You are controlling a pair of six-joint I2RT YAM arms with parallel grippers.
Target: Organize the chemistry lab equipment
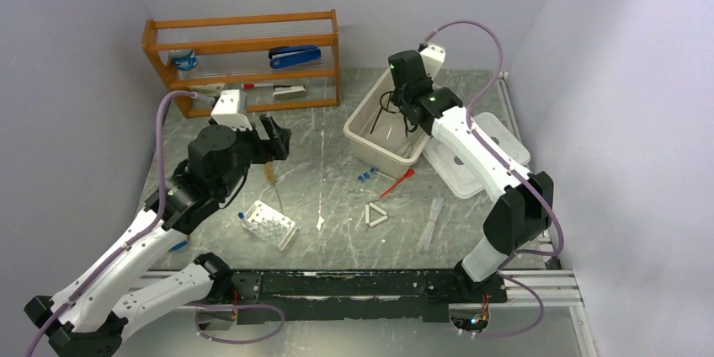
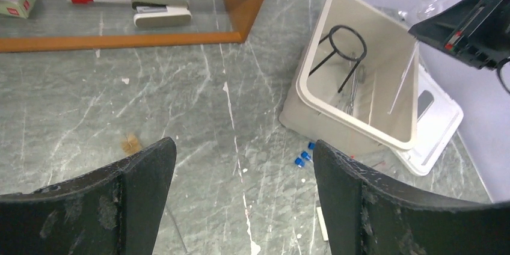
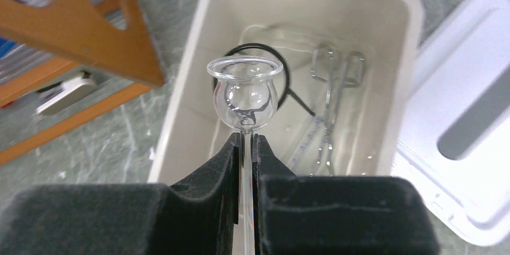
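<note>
The white bin [image 3: 193, 83] is sitting lidless on the table [image 2: 90, 104]. The left gripper [image 2: 243, 148] is hovering wide open - the right gripper [image 3: 245, 147] is pinching a glass thistle funnel [image 3: 245, 89] by its stem, above the black wire tripod [image 2: 322, 53] and metal scissor-forceps [image 3: 329, 104] lying inside the bin.

The top external camera looks down from high behind over the grey marbled table [image 1: 337, 197]. The left wrist camera, low, faces 1 o'clock toward the white rectangular plastic tub [image 2: 355, 120] [image 1: 375, 153]; the right wrist camera peers close down into it [image 3: 180, 86]. Both catch its black wire tripod [image 2: 350, 73] [image 3: 299, 102].
</note>
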